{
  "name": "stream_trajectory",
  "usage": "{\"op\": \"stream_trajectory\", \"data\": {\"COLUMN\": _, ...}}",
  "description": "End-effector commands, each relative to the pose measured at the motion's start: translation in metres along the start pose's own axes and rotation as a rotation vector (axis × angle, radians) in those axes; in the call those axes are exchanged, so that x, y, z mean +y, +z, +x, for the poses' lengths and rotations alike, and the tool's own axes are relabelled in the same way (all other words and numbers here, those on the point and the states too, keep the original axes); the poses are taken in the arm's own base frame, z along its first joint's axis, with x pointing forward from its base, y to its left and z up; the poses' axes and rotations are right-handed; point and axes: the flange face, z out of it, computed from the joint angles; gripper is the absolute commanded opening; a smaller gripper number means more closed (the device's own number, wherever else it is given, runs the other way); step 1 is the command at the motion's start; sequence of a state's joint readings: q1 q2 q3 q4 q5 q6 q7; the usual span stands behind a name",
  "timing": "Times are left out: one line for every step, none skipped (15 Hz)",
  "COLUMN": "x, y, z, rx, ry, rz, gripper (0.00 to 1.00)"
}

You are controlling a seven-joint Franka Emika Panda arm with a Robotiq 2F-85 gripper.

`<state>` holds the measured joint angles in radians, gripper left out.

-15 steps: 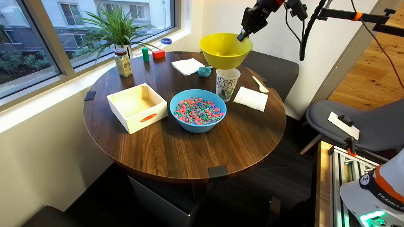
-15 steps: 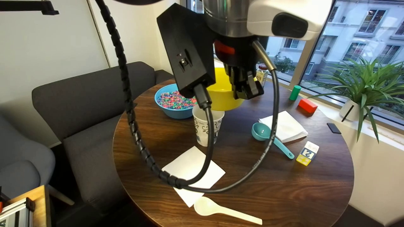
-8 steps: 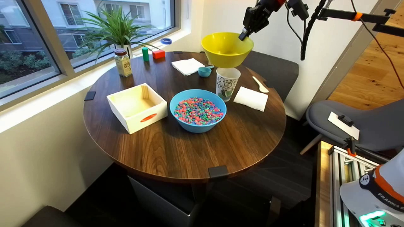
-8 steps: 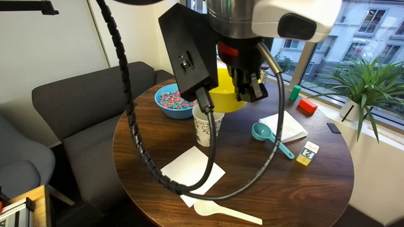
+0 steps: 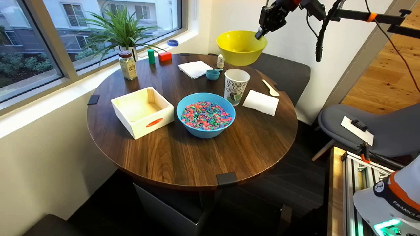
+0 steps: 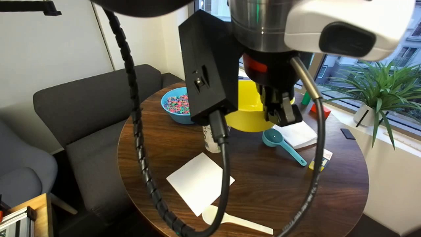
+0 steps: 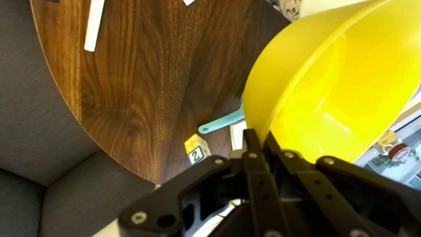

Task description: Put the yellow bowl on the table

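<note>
Above the round, dark brown bench [image 5: 164,154], toward its one o'clock in an exterior view, the yellow bowl [image 5: 241,58] is held in the air, mouth upward. The blue bowl [image 5: 205,132] stands on the bench at seven o'clock from the yellow one. The end effector [image 7: 260,136] is drawn in narrow, its two fingers pinching the yellow bowl's rim at about eight o'clock in the wrist view. The patterned cup [image 5: 235,90] stands upright in an exterior view, six o'clock from the yellow bowl and apart from it. The number block [image 7: 196,151] lies at nine o'clock from the fingertips in the wrist view.
</note>
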<state>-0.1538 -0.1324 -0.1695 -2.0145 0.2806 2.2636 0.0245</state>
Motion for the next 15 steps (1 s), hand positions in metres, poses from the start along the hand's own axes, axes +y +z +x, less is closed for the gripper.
{"op": "stream_trajectory", "data": {"x": 0.009, "y": 0.002, "z": -0.008, "rx": 0.016, "ry": 0.059, "rz": -0.052, "gripper": 0.02}}
{"op": "stream_trajectory", "data": {"x": 0.011, "y": 0.004, "z": -0.009, "rx": 0.015, "ry": 0.074, "rz": -0.065, "gripper": 0.02}}
{"op": "stream_trajectory", "data": {"x": 0.013, "y": 0.005, "z": -0.01, "rx": 0.017, "ry": 0.092, "rz": -0.08, "gripper": 0.02}}
{"op": "stream_trajectory", "data": {"x": 0.015, "y": 0.006, "z": -0.01, "rx": 0.018, "ry": 0.107, "rz": -0.093, "gripper": 0.02}}
{"op": "stream_trajectory", "data": {"x": 0.017, "y": 0.006, "z": -0.011, "rx": 0.02, "ry": 0.124, "rz": -0.106, "gripper": 0.02}}
{"op": "stream_trajectory", "data": {"x": 0.019, "y": 0.007, "z": -0.011, "rx": 0.018, "ry": 0.138, "rz": -0.119, "gripper": 0.02}}
{"op": "stream_trajectory", "data": {"x": 0.02, "y": 0.008, "z": -0.012, "rx": 0.015, "ry": 0.153, "rz": -0.131, "gripper": 0.02}}
{"op": "stream_trajectory", "data": {"x": 0.024, "y": 0.009, "z": -0.014, "rx": 0.01, "ry": 0.17, "rz": -0.145, "gripper": 0.02}}
{"op": "stream_trajectory", "data": {"x": 0.027, "y": 0.01, "z": -0.015, "rx": 0.008, "ry": 0.189, "rz": -0.159, "gripper": 0.02}}
{"op": "stream_trajectory", "data": {"x": 0.031, "y": 0.011, "z": -0.016, "rx": 0.006, "ry": 0.21, "rz": -0.169, "gripper": 0.02}}
{"op": "stream_trajectory", "data": {"x": 0.034, "y": 0.011, "z": -0.018, "rx": 0.003, "ry": 0.229, "rz": -0.183, "gripper": 0.02}}
{"op": "stream_trajectory", "data": {"x": 0.037, "y": 0.012, "z": -0.019, "rx": -0.002, "ry": 0.248, "rz": -0.195, "gripper": 0.02}}
{"op": "stream_trajectory", "data": {"x": 0.041, "y": 0.014, "z": -0.021, "rx": -0.012, "ry": 0.266, "rz": -0.207, "gripper": 0.02}}
{"op": "stream_trajectory", "data": {"x": 0.044, "y": 0.015, "z": -0.023, "rx": -0.019, "ry": 0.281, "rz": -0.217, "gripper": 0.02}}
{"op": "stream_trajectory", "data": {"x": 0.047, "y": 0.017, "z": -0.025, "rx": -0.028, "ry": 0.293, "rz": -0.227, "gripper": 0.02}}
